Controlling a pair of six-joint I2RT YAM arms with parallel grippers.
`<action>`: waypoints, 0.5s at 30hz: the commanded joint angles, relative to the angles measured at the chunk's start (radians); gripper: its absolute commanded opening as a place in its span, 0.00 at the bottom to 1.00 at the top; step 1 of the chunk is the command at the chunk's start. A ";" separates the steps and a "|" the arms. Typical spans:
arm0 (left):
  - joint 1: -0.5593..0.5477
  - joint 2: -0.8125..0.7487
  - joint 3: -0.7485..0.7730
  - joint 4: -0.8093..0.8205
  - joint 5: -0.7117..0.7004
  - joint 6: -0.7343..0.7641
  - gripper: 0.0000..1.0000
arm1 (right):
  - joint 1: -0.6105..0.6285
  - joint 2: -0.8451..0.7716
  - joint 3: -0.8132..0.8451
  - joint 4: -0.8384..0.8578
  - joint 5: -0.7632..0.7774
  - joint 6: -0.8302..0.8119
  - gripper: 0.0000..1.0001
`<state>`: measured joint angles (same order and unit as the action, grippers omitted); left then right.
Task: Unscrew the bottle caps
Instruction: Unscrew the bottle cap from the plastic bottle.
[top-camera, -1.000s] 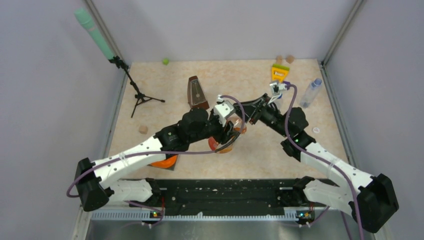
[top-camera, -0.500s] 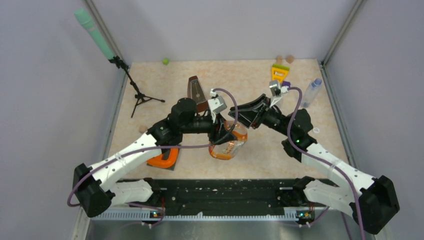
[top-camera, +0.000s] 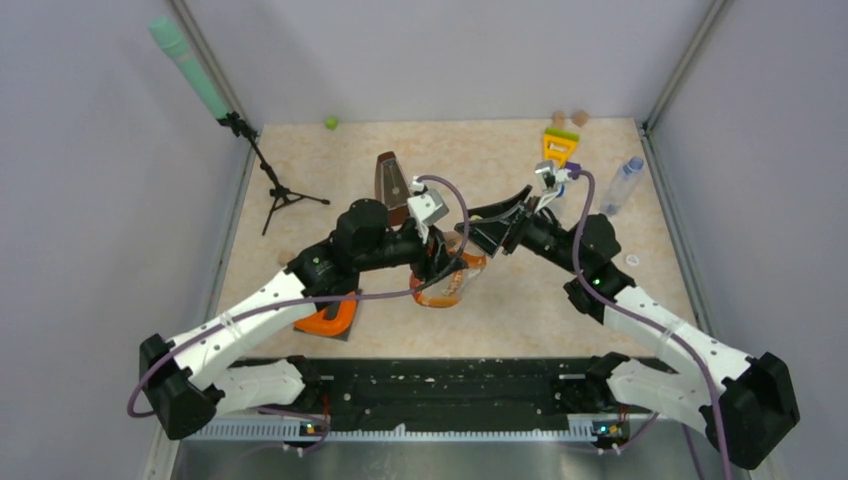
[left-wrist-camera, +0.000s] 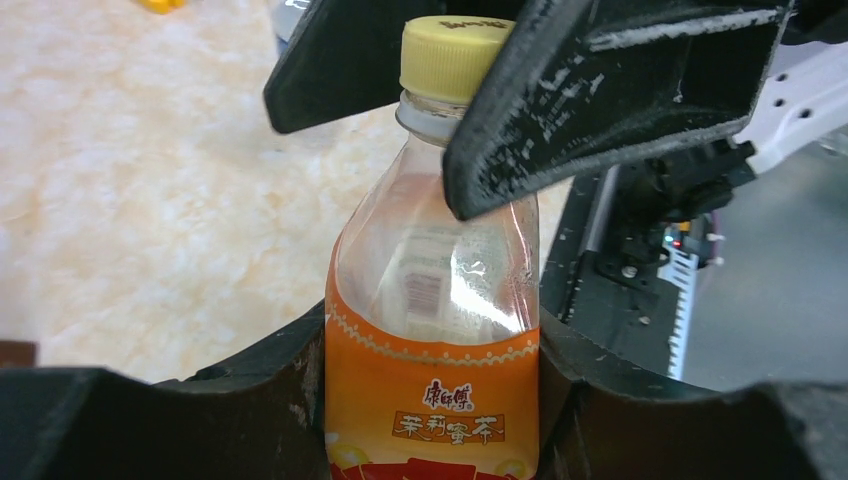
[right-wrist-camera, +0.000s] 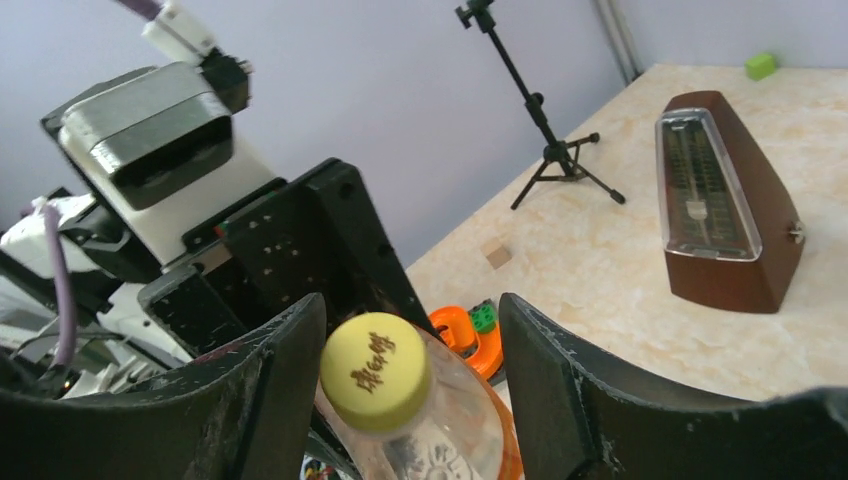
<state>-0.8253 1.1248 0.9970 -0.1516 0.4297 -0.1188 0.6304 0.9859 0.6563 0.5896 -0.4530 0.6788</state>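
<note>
The right gripper (right-wrist-camera: 410, 325) stands open. Its two black fingers (right-wrist-camera: 565, 390) sit on either side of the round yellow plastic screw cap (left-wrist-camera: 450, 55) without clamping it. In the right wrist view the cap lies close to one finger, with a clear gap to the other. The cap sits on the neck of the squat clear plastic bottle with an orange label (left-wrist-camera: 430, 270).

The left gripper (left-wrist-camera: 432, 400) is closed on that bottle, one finger pressed to each side of the labelled lower body, just below the right gripper's fingers. From above, the bottle is tilted with its cap end toward the right gripper, over the middle of the beige speckled table (top-camera: 330, 160). Whether its base touches the table I cannot tell.

Just beyond the left gripper, on its far side, stands the brown pyramid-shaped metronome (top-camera: 393, 185). To the left of it is the black tripod stand (top-camera: 275, 190), and a small green cube (top-camera: 330, 122) lies near the table's back edge. Under the left arm lies an orange plastic object (top-camera: 330, 320).

Out past the right gripper, near the right wall, is a slim clear plastic bottle (top-camera: 620, 186) with a bluish top. A small white round cap (top-camera: 632, 260) lies on the table beside the right arm.
</note>
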 joint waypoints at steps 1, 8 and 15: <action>-0.051 -0.059 0.021 0.000 -0.194 0.065 0.00 | 0.008 -0.043 0.033 -0.033 0.101 -0.008 0.64; -0.186 0.010 0.046 -0.028 -0.464 0.109 0.00 | 0.008 -0.024 0.032 -0.022 0.133 0.038 0.63; -0.197 0.007 0.044 0.004 -0.585 0.081 0.00 | 0.008 -0.007 0.024 -0.009 0.111 0.056 0.49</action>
<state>-1.0210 1.1549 1.0008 -0.2058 -0.0444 -0.0296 0.6323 0.9733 0.6563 0.5526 -0.3405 0.7166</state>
